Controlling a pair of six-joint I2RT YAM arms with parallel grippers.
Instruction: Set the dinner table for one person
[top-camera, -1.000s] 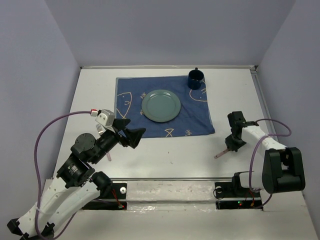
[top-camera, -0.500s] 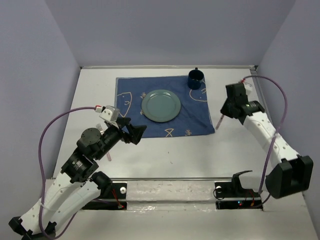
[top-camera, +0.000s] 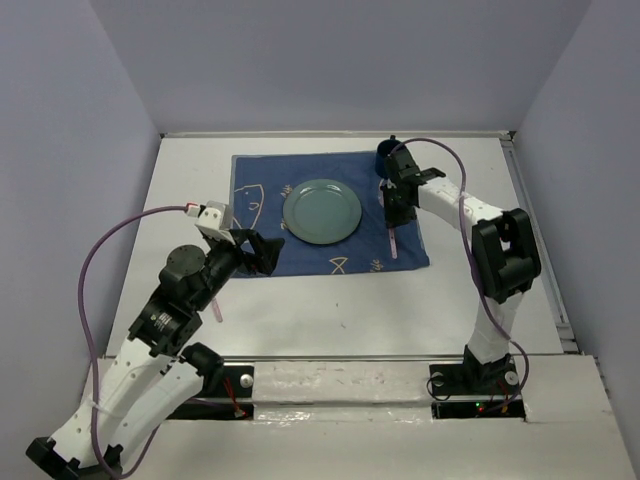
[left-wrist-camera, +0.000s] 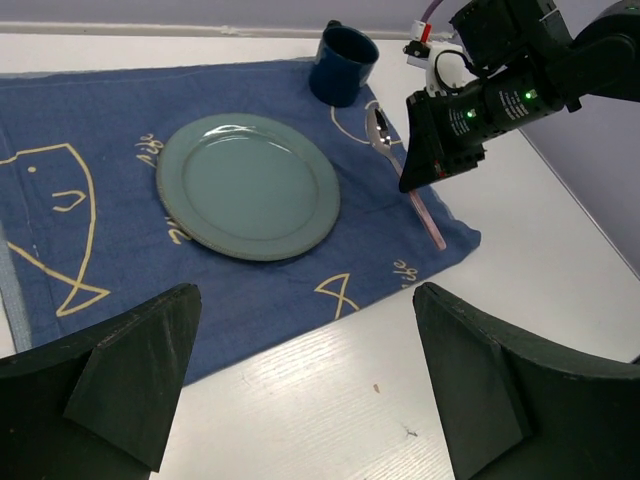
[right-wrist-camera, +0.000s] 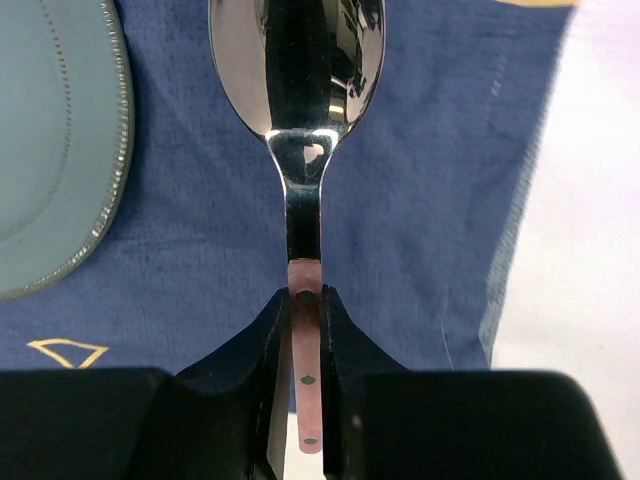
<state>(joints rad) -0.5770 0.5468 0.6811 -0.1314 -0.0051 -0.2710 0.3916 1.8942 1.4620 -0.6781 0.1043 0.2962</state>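
Dinner table (top-camera: 330, 310) bears cloth (top-camera: 262, 190) (right hand (right-wrist-camera: 303, 300) pinches spoon (right-wrist-camera: 303, 215)).

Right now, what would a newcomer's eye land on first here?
A green plate sits centred on a dark blue fish-patterned cloth. Just right of it, the right gripper pinches a spoon by its pink handle, near a mug. The left gripper hangs wide open by the cloth's near edge.
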